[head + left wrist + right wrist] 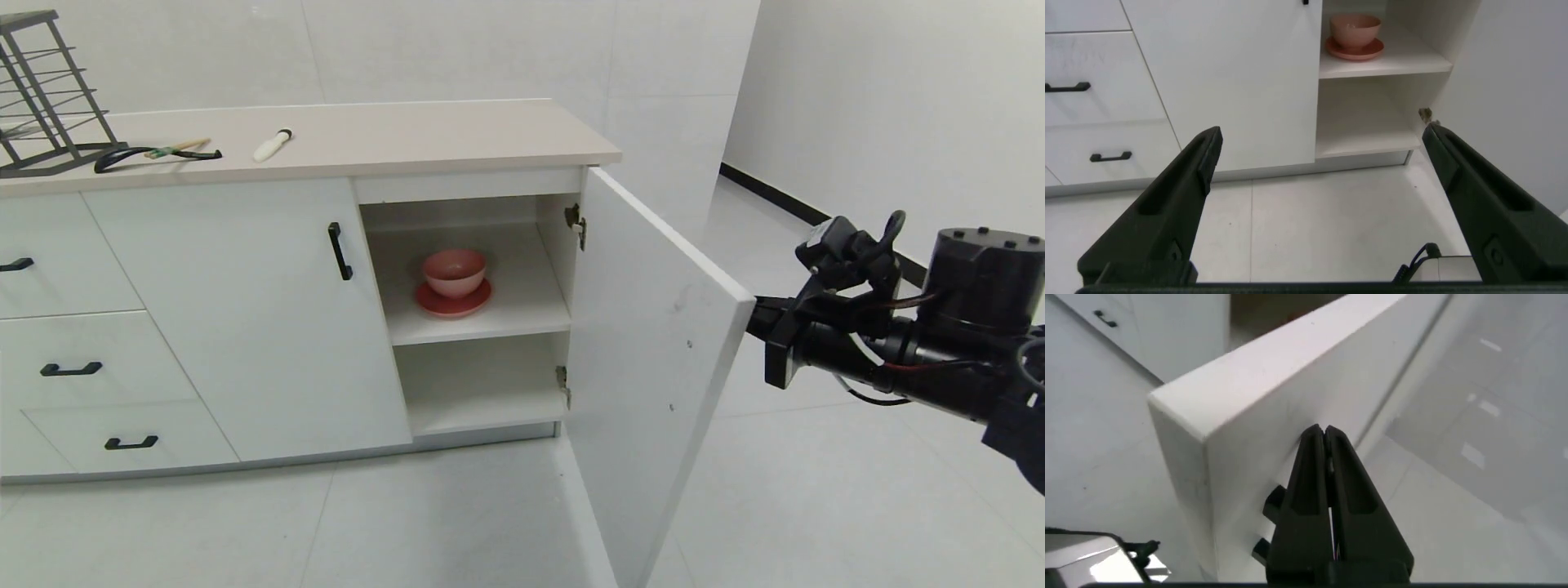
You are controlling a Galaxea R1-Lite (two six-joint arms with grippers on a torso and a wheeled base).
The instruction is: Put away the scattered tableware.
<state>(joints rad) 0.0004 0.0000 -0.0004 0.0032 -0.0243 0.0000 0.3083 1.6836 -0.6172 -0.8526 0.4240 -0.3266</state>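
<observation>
The right pincer (1324, 431), its fingers pressed together, touches the outer face of the open white cabinet door (1249, 384), probably to push it shut. The left pincer (1319, 212) hangs wide and empty. On the upper shelf (522, 314) one pink bowl (454, 271) stands on one pink plate (454, 304), stacked to save room. One white-handled utensil (272, 145) lies on the desk (408, 139).

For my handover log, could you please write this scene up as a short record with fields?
Cupboard door: swung wide open
Upper shelf: pink bowl sitting on a pink plate
Countertop: wire rack, dark utensil beside it, white-handled utensil farther along
Right hand: shut, tips at the door's outer face
Left hand: open, low, facing the cupboard
</observation>
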